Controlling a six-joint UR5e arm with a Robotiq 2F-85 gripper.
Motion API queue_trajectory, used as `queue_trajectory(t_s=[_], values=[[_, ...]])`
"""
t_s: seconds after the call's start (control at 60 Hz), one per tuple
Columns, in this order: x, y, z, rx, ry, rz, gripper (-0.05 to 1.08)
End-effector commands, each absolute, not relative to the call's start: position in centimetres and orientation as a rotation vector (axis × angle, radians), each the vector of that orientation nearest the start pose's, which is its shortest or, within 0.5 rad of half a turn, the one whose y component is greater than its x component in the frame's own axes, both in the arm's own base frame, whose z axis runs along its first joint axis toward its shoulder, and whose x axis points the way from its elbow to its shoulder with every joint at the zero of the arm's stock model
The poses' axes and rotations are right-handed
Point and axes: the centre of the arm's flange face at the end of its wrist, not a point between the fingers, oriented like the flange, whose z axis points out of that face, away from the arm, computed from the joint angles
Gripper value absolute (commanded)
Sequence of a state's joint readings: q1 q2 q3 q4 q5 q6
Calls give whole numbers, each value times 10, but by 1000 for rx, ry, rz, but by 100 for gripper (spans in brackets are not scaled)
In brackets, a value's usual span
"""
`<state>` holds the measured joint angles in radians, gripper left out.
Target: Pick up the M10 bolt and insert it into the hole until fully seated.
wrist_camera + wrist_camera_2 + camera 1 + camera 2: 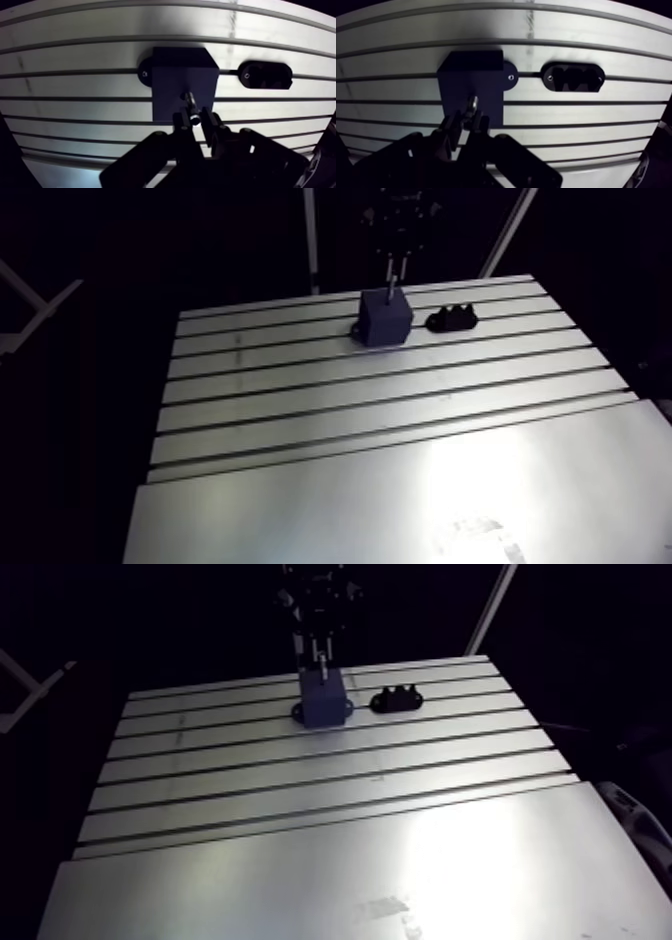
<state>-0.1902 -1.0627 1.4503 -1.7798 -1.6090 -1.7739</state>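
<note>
Wrist view, jaws: I read them as clenched on the M10 bolt (pixel 190 104). The two dark fingers (pixel 181 125) are pressed on either side of its head end.
M10 bolt: it is held between the fingers, with its bright shank pointing away from the jaws toward the top face of the blue block (pixel 184 85). The tip sits over the middle of that face. I cannot tell whether it has entered the hole or only rests above it.
Blue block: it stands on the surface directly under and ahead of the jaws. A rounded mounting tab (pixel 144 74) with a small screw shows at its base.
Black cradle (pixel 573 79): this low, oblong holder with a notched middle lies beside the block and apart from it, straddling the same slot.
Arm view, placing: the block (pixel 385 320) is in the upper middle of the frame, near the far edge of the surface. The cradle (pixel 452 318) is just to its right. The bolt (pixel 391 287) shows as a thin pale upright line meeting the block's top, with the wrist coming down from the top edge of the frame.
Surface (pixel 300 393): it is slotted aluminium with long parallel grooves running across the frame. A plain sheet (pixel 300 518) fills the lower part, with a bright glare at the lower right.
</note>
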Motion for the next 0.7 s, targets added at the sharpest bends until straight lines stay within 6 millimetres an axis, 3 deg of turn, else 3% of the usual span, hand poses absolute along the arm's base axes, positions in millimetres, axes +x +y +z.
queue_trajectory(t_s=[0.017, 0.7], values=[[-663, -4, 269, -24, 2958, 0, 107], [-663, -5, 269, -27, 2954, 2, 108]])
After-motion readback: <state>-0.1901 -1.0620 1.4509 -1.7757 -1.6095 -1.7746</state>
